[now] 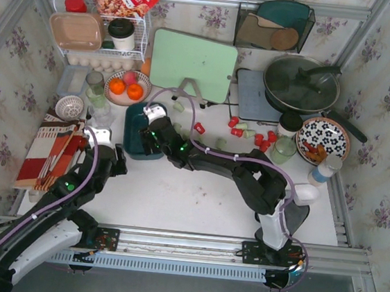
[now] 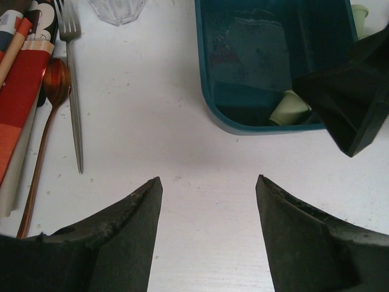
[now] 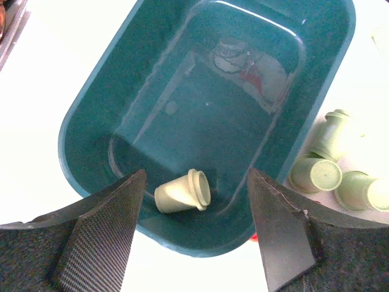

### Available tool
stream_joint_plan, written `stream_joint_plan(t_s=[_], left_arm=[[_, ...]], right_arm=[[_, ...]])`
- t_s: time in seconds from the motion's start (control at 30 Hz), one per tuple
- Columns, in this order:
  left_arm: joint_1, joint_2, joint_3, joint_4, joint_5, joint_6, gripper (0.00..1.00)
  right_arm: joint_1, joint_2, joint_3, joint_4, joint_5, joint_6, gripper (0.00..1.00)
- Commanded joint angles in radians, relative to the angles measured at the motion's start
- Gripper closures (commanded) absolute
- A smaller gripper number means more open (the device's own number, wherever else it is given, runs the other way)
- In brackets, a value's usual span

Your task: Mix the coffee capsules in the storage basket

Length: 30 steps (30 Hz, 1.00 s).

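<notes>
The dark teal storage basket (image 1: 131, 138) stands left of the table's middle. In the right wrist view the basket (image 3: 91, 109) holds one pale green capsule (image 3: 181, 193) lying on its side at its near end. My right gripper (image 3: 196, 172) is open and empty just above that end, also seen from above (image 1: 149, 126). My left gripper (image 2: 208, 179) is open and empty over bare table in front of the basket (image 2: 209, 91), at the basket's near left corner (image 1: 110, 152). Red capsules (image 1: 236, 126) and green capsules (image 1: 246, 130) lie scattered on the table to the right. Three green ones (image 3: 331, 173) lie beside the basket.
A fork (image 2: 73, 91), a spoon (image 2: 53, 79) and a striped napkin (image 1: 49, 150) lie left of the left gripper, a glass (image 2: 118, 9) ahead. A fruit bowl (image 1: 127, 86), wire rack (image 1: 102, 32), cutting board (image 1: 193, 64), pan (image 1: 300, 84) and patterned plate (image 1: 322, 140) line the back and right.
</notes>
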<state>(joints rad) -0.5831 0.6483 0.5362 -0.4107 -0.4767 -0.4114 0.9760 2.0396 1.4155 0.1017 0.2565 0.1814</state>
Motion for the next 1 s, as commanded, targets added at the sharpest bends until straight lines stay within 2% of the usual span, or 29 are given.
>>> stream_joint_plan(t_s=[0.0,0.3,0.47,0.7,0.97], left_arm=[[0.0,0.003,0.003,0.028,-0.003,-0.005,0.34],[0.0,0.008,0.002,0.033,-0.002,-0.004,0.34],[0.0,0.015,0.002,0.035,0.002,-0.004,0.34],[0.0,0.033,0.003,0.039,0.005,-0.002,0.34],[0.0,0.046,0.004,0.043,0.004,0.0,0.34]], right_arm=[[0.001,-0.054,-0.023,0.006,0.022,0.006,0.25],[0.0,-0.267,-0.219,0.034,0.193,-0.003,0.26],[-0.015,-0.332,-0.303,0.033,0.241,-0.018,0.25],[-0.063,-0.353,-0.391,0.044,0.211,0.016,0.25],[-0.16,-0.286,-0.426,0.028,0.07,0.081,0.24]])
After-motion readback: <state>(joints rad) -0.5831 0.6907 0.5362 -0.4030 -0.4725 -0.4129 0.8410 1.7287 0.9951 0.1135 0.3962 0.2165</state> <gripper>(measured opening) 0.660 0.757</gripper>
